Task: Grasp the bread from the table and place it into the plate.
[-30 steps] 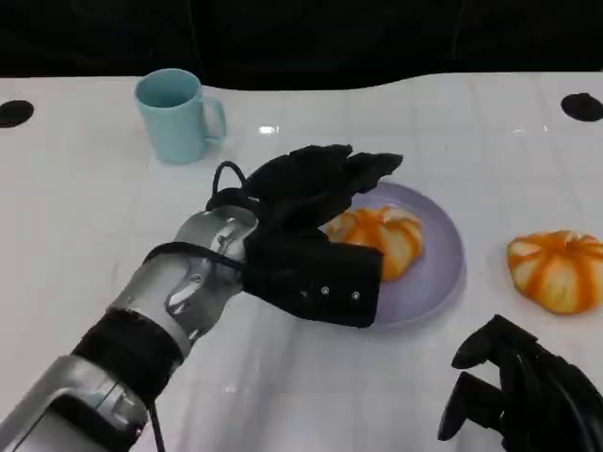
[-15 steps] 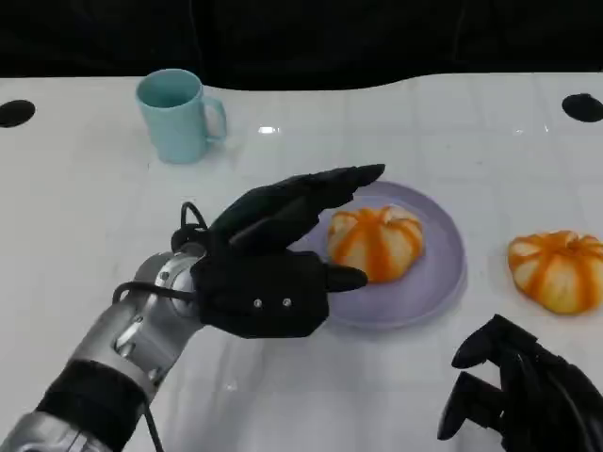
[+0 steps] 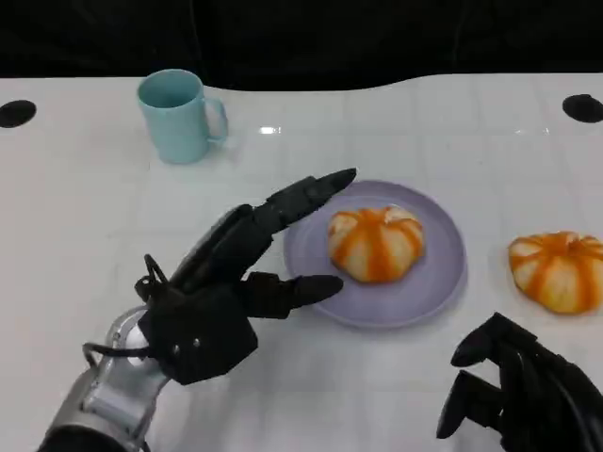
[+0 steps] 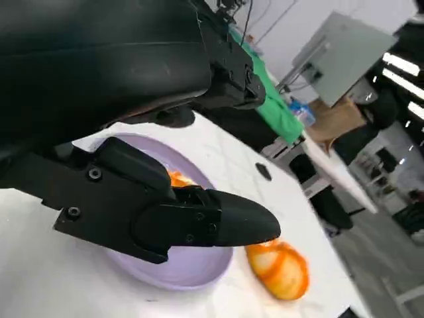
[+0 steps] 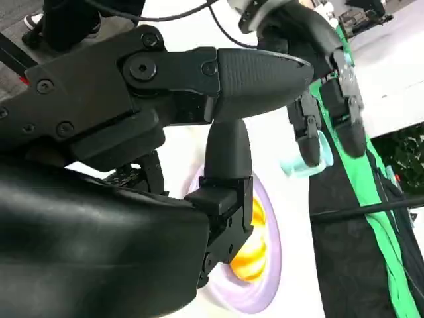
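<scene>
One orange-striped bread roll (image 3: 375, 242) lies on the lilac plate (image 3: 443, 280) at the table's middle. A second roll (image 3: 558, 270) sits on the bare table to the plate's right. My left hand (image 3: 217, 292) hovers just left of the plate, its fingers stretched apart toward the rim and holding nothing. My right hand (image 3: 520, 397) stays low at the near right, empty, with fingers apart. The left wrist view shows the plate (image 4: 173, 277), a sliver of the roll on it (image 4: 177, 179) behind my fingers, and the other roll (image 4: 281, 268) beyond.
A teal mug (image 3: 177, 115) stands at the back left, well away from the plate. Black round marks (image 3: 14, 113) (image 3: 581, 105) sit near the table's far corners. The right wrist view shows the plate (image 5: 265, 291) and mug (image 5: 311, 162) past my fingers.
My left hand has pulled back from over the plate toward me, its fingers closing slightly, and the roll it covered now lies uncovered on the plate. The right hand has not moved.
</scene>
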Robot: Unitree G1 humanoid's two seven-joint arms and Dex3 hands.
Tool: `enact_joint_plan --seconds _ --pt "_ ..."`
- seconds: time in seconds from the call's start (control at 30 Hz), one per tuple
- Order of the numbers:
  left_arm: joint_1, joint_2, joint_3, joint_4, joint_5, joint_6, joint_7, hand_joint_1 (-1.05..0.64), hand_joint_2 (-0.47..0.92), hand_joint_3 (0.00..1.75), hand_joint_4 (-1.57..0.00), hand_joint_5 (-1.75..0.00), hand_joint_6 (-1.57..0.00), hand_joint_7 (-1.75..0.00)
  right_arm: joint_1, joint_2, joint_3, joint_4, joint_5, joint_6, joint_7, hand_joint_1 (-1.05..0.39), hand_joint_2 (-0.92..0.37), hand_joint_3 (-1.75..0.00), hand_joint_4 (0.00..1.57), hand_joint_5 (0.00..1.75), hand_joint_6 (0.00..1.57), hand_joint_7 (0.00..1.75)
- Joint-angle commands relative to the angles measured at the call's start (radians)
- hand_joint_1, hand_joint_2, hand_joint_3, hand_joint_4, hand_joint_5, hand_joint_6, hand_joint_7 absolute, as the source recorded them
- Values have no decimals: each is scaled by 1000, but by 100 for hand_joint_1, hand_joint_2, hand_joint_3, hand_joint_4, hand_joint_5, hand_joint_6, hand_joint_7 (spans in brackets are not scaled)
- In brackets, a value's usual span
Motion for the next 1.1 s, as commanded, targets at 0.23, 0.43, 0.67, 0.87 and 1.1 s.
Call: enact_joint_plan --seconds 0.23,0.43,0.67,0.87,1.1 --pt "137 -35 69 -137 -259 8 -164 -67 92 40 -35 -119 -61 -26 5 -5 -4 -10 7 7 -6 -52 -92 -47 62 175 39 169" --pt "223 -57 89 -234 -349 60 -212 -65 92 39 -41 -138 -44 -94 2 -11 -2 -11 -1 5 -5 -52 -92 -50 63 175 39 170" --pt "295 -58 126 -318 -437 150 -263 -66 92 39 -50 -146 -50 -113 2 -12 -5 -13 6 10 -4 -52 -92 -50 63 175 39 170" --pt "404 -76 151 -459 -591 359 -296 -59 92 33 -58 -173 -56 -139 5 -12 -8 -18 11 13 -3 -53 -92 -48 63 175 39 169" --pt "439 -92 175 -491 -604 400 -316 -57 92 36 -68 -175 -52 -165 6 -18 -6 -21 2 8 -3 -53 -92 -49 63 175 39 169"
